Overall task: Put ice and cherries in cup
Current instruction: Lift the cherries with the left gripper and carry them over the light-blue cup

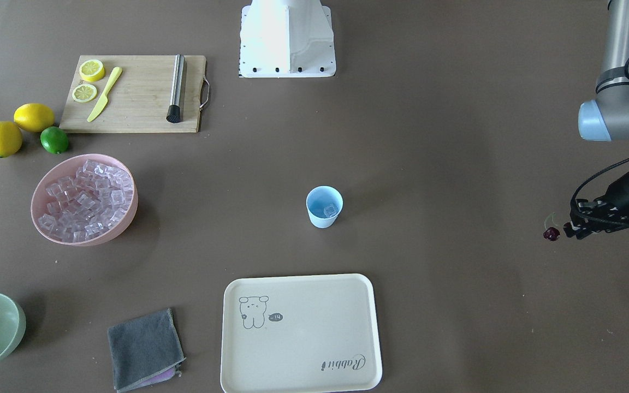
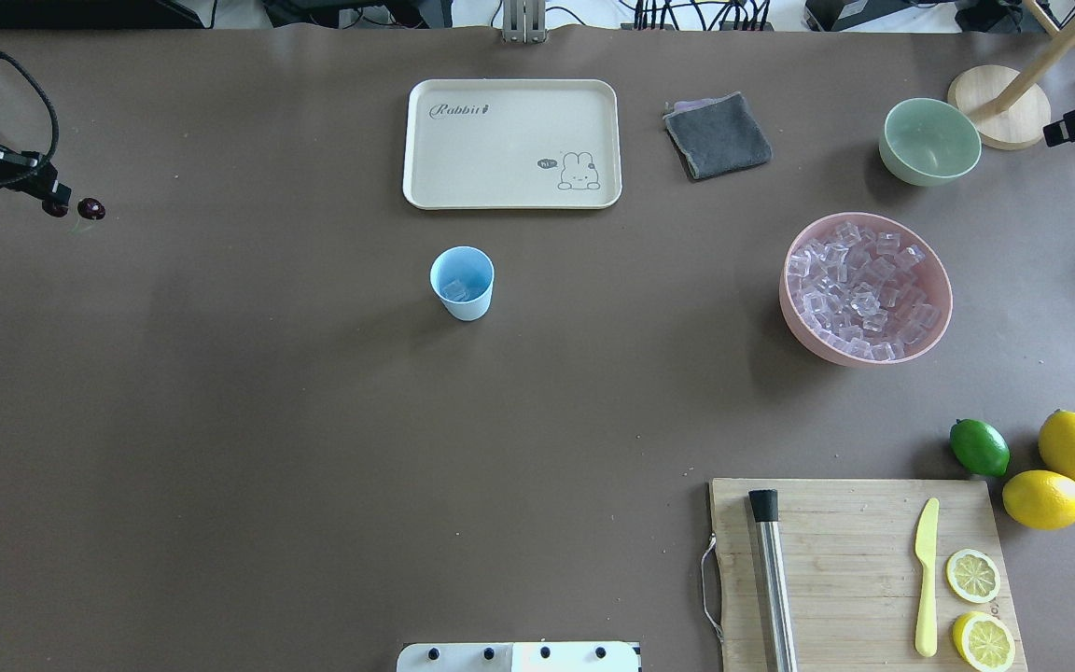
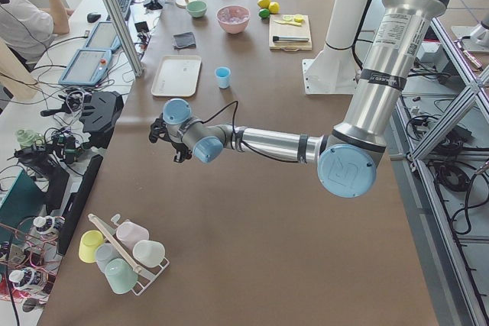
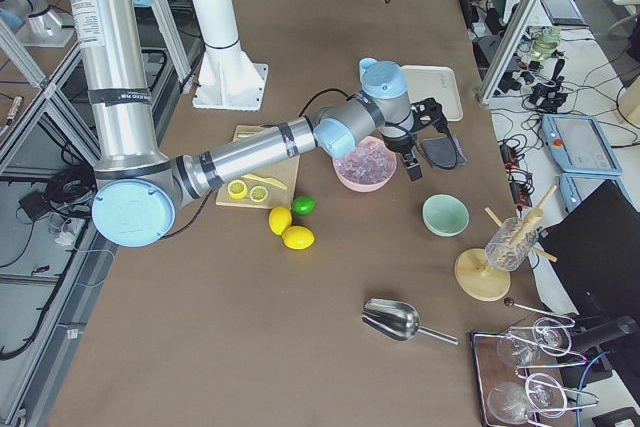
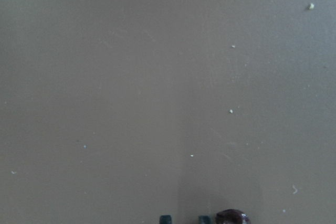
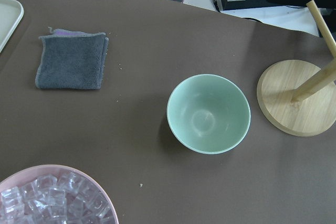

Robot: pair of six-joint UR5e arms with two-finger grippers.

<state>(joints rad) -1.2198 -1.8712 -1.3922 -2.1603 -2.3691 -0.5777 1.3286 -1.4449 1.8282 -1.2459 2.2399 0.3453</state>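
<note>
Left claw [image 2: 54, 202] pinches cherries [image 2: 91, 209]; we carry them right, centre over cup [image 2: 478, 295], release low. Right claw [image 4: 414, 165]: open, empty.

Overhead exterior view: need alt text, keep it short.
A light blue cup holding ice stands mid-table, near a cream tray. At the far left edge, the left gripper is at a pair of dark cherries; a pink bowl of ice sits to the right.

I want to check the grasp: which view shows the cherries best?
Overhead exterior: both cherries show dark against the table, at the left gripper's tip. Front-facing shows one clearly, the other against the gripper. The left wrist view catches one at its bottom edge. Side views: too small to tell.
</note>
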